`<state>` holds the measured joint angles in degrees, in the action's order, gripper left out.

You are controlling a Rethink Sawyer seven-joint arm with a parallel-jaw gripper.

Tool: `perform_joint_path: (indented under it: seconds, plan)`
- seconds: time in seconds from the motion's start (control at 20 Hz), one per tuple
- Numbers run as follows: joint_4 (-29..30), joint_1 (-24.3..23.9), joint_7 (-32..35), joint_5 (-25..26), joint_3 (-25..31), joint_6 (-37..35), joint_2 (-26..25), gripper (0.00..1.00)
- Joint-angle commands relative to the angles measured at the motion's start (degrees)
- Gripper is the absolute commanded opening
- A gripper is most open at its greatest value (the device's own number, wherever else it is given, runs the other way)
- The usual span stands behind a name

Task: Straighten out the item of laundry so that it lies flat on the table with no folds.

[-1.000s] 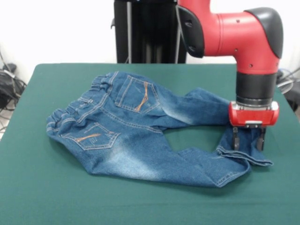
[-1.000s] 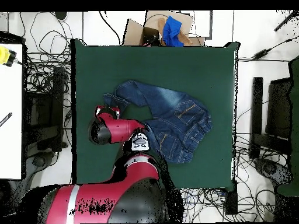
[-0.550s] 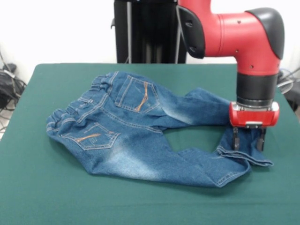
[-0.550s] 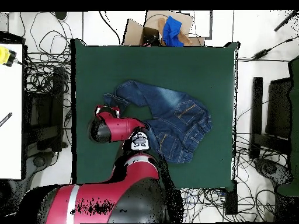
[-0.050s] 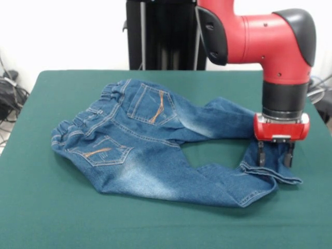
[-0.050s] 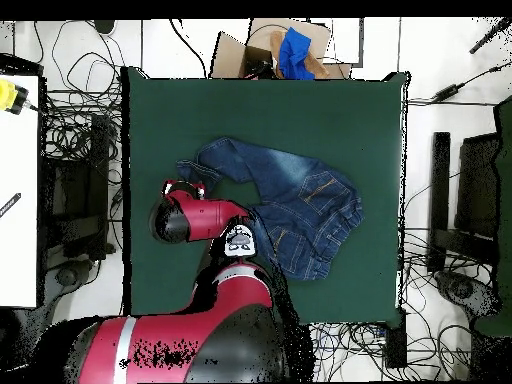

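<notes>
We are seeing the jeans (image 5: 155, 150) lying back-pockets-up on the green bench (image 5: 41, 218) — legs bent, hems bunched together. The end effector (image 5: 274, 156) is standing over those hems, fingers (image 5: 261, 154) spread apart — one on each side of the cuff fabric.

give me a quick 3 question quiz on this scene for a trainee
1. True or false: the jeans lie flat with both legs straight.
2. The end effector is over which part of the jeans? A) waistband B) back pocket C) leg hems
3. Fill in: the jeans lie on a dark ____ table.

Key: 1 false, the legs bend toward each other, leaving a gap of table between them. 2 C. 3 green.
</notes>
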<state>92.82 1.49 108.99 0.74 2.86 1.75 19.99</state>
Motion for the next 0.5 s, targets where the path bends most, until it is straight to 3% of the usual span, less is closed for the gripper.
perform_joint_path:
  seconds: [0.05,0.5]
  plan:
    - [-5.0,-1.0,4.6,1.0,1.6,-1.2,-10.2,1.0]
    - [-4.9,-1.5,3.9,1.3,1.8,-2.4,-10.7,1.0]
